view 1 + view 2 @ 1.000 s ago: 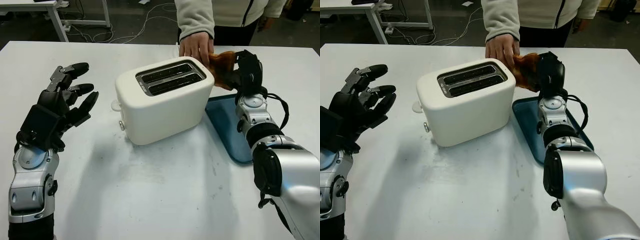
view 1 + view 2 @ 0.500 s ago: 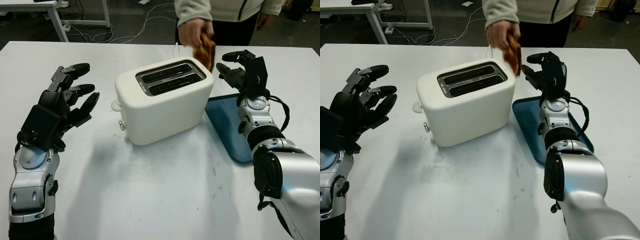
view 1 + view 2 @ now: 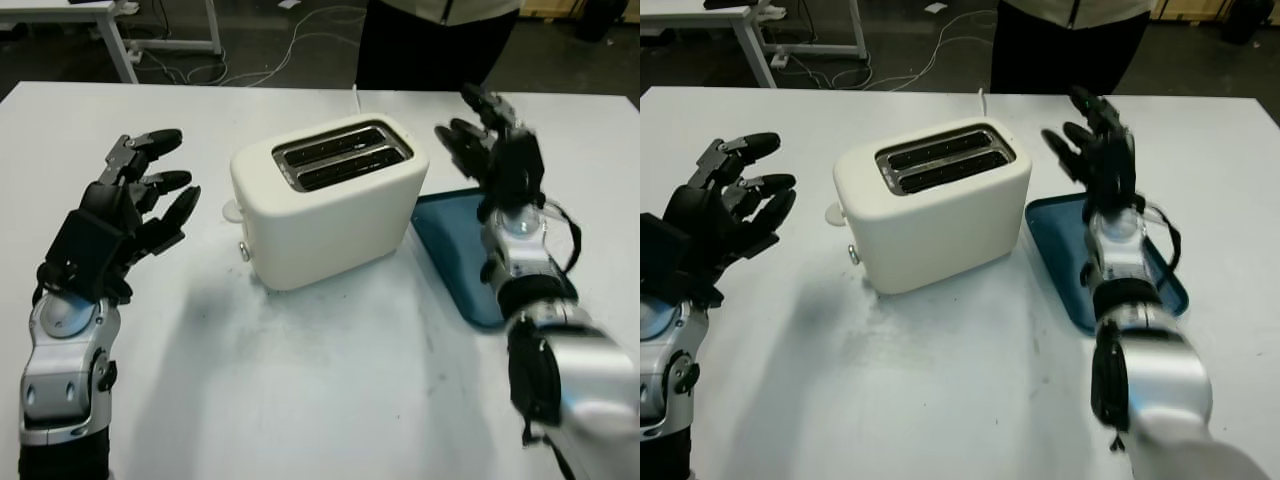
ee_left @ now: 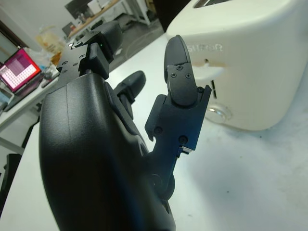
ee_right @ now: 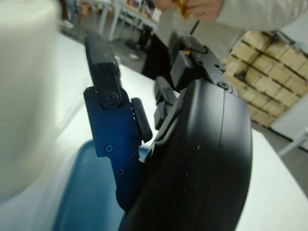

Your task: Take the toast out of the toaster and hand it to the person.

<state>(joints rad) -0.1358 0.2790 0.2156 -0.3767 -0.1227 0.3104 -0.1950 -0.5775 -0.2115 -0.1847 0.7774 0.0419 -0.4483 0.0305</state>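
The white toaster (image 3: 328, 200) stands mid-table, and both of its slots look empty. My right hand (image 3: 478, 130) is open and holds nothing, raised above the blue tray (image 3: 452, 255) just right of the toaster. In the right wrist view a person's hand (image 5: 206, 6) holds a brownish piece of toast (image 5: 181, 5) beyond my fingers. My left hand (image 3: 160, 175) is open, hovering over the table left of the toaster. The toaster's side and lever (image 4: 216, 72) are close by in the left wrist view.
The person (image 3: 435, 45) stands at the table's far edge behind the toaster. The blue tray lies between the toaster and the table's right side. Bare white table (image 3: 330, 380) stretches in front of the toaster. Another table and cables are on the floor beyond.
The person took the toast from my right hand and lifted it up and away. My right hand opened and rose a little. My left arm stayed put.
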